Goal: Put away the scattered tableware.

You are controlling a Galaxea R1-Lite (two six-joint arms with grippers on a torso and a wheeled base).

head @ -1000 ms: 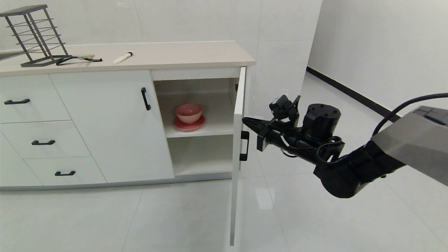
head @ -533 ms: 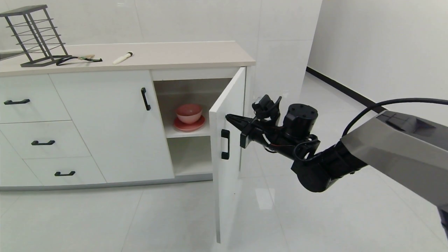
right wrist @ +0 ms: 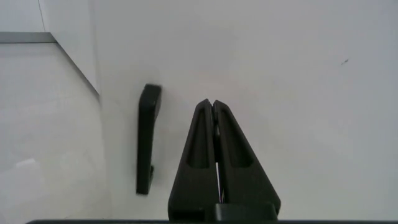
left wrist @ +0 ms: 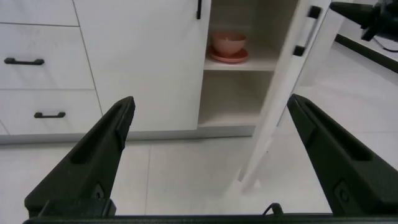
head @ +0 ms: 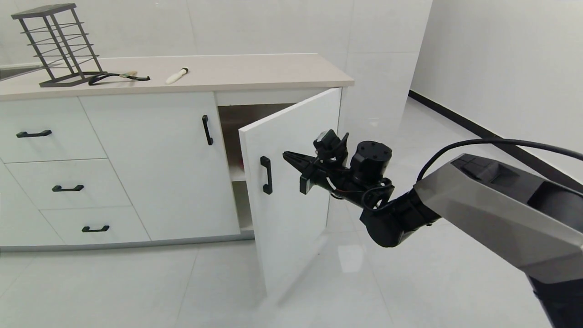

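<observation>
Right tool [head: 288,157], fingers together and empty, sets its tip against the cabinet door [head: 296,132] beside the handle [head: 267,175], evidently to close it on the pink bowl [left wrist: 228,42] and plate [left wrist: 229,56] shelved inside.

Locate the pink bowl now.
Left wrist view: the pink bowl sits on the pink plate on the right-hand cabinet's upper shelf, behind the partly open door.

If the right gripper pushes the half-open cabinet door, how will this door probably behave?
The cabinet door looks like a stiff flat panel attached along one side edge, so it should swing, not bend. Its face looks smooth, so the right gripper, jaws shut and tip near the black handle, may slide across it.
</observation>
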